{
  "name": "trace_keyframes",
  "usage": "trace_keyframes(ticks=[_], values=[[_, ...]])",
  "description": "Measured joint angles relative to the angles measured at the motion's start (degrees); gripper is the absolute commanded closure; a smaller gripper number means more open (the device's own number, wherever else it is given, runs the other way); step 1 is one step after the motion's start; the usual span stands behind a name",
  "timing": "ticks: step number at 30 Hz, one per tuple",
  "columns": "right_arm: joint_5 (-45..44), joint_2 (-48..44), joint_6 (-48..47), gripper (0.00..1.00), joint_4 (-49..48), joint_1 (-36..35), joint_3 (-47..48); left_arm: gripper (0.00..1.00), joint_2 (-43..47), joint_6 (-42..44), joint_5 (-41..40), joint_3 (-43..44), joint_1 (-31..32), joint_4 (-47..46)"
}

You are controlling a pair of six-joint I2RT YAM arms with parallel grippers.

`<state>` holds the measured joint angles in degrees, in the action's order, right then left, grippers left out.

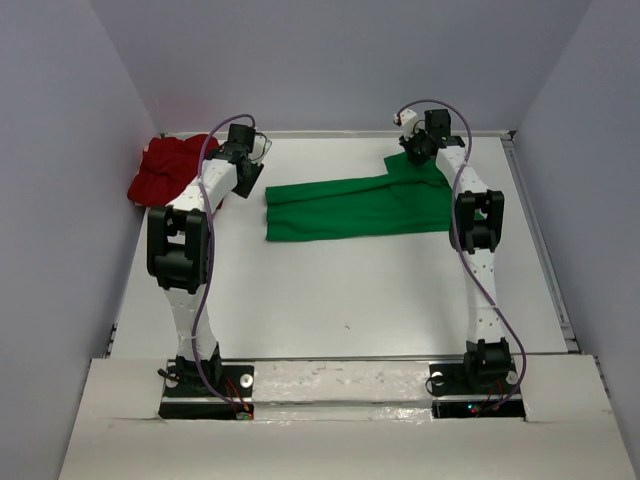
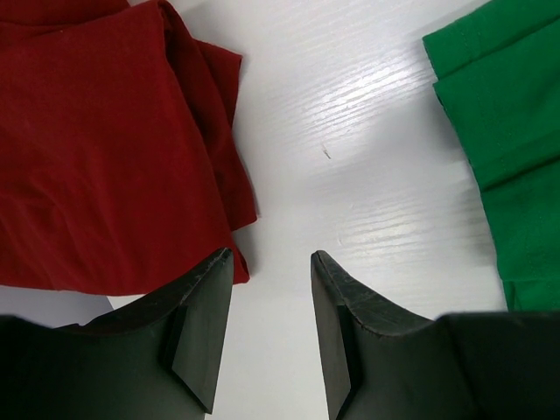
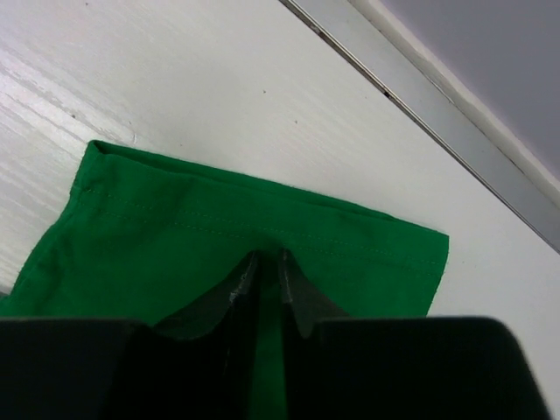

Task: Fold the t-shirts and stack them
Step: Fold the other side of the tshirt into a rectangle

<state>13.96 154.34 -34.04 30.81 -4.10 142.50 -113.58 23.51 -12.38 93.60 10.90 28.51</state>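
At the far left corner of the table [image 1: 340, 300], the red t-shirt [image 1: 165, 172] lay in a crumpled heap, not yet folded. Just right of it, the left gripper [image 2: 271, 262] hung over bare tabletop, jaws about half open, nothing between them. The green t-shirt [image 1: 350, 208] lay across the far middle as a long flat band, doubled lengthwise. At its right end, the right gripper [image 3: 267, 258] was only starting to open over the green cloth just behind the stitched hem.

Judgement: the step in hand looked like the next fold of the green shirt, right end carried leftward. Best to lift only enough to clear the table and travel straight along the band so the edges meet. The left gripper could pin the left end against dragging. A shallow pinch may hold only the top layer.

Red cloth: matte, soft, deep rumples, rolled edges. Green: thin, smooth, crisp fold lines, double row of stitching at the hem. Tabletop: white, faintly grained, slick-looking.
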Motion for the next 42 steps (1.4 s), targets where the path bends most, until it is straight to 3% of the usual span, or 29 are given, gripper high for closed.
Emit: trace_keyframes(ticks=[2, 8, 15, 34, 42], values=[[-0.5, 0.0, -0.2, 0.66, -0.5, 0.0, 0.0, 0.47, 0.0, 0.0, 0.0, 0.0, 0.0, 0.0], [-2.0, 0.0, -0.7, 0.56, -1.6, 0.0, 0.0, 0.47, -0.4, 0.0, 0.0, 0.0, 0.3, 0.0], [-2.4, 0.0, -0.5, 0.60, -2.1, 0.0, -0.2, 0.47, -1.1, 0.1, 0.0, 0.0, 0.7, 0.0], [2.0, 0.0, 5.9, 0.59, -2.3, 1.9, -0.8, 0.47, -1.1, 0.7, -1.1, 0.0, 1.4, 0.1], [3.7, 0.0, 6.0, 0.66, -1.6, 2.4, -0.8, 0.47, -1.1, 1.1, -1.1, 0.0, 1.9, 0.5]])
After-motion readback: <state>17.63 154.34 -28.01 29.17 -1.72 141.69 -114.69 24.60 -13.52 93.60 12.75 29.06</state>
